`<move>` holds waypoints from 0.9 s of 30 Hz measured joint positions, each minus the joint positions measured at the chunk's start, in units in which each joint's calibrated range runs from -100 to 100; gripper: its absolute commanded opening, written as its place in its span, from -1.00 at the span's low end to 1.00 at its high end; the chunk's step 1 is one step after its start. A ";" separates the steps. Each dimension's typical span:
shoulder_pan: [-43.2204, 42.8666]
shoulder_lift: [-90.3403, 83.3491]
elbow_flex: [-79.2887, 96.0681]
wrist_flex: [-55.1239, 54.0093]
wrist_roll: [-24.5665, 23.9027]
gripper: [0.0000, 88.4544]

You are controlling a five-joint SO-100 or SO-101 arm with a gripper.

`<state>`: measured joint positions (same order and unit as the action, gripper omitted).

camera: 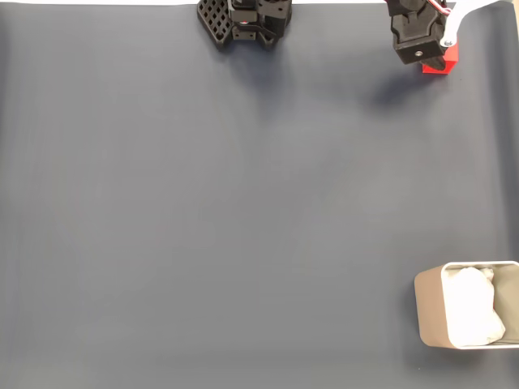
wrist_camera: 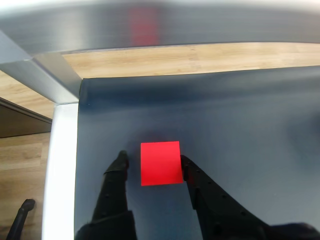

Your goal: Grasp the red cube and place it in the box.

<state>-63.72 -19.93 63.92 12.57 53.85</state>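
Cube: red cube (wrist_camera: 160, 163) flat on the dark tabletop (camera: 243, 211), at the top right in the fixed view; equal sides, no long axis, edges square to the fingers.
End effector (wrist_camera: 152, 160): fingers straddle the cube, right one touching, left one slightly apart.
Box (camera: 430, 312): bottom right, well apart, white padding (camera: 473, 306) inside.

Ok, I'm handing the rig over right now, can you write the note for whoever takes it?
Gripper: open, fingers either side of the small bright red cube, not closed on it.
Cube: on the dark grey mat, at its top right in the fixed view.
Beige rounded box with white padding: bottom right, no cube inside.
Done: approach and straddle.
Left: close, lift, carry to the box, release.
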 measured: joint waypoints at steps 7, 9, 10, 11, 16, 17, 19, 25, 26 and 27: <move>0.00 0.09 0.00 0.00 0.00 -0.87; 0.00 0.09 0.00 0.00 0.00 -0.90; 0.00 0.17 0.00 0.00 0.00 -0.90; 0.00 0.17 0.00 0.00 0.00 -0.90; 0.00 0.52 0.00 0.00 0.00 -0.91; 0.00 0.52 0.00 0.00 0.00 -0.92; 0.00 0.52 -0.18 0.00 0.00 -0.93; 0.00 0.61 -1.27 0.24 0.00 -0.94; 0.07 0.61 -1.72 0.56 0.00 -0.94; 0.15 0.61 -2.17 1.03 0.00 -0.94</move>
<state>-63.58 -19.32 61.75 13.60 53.85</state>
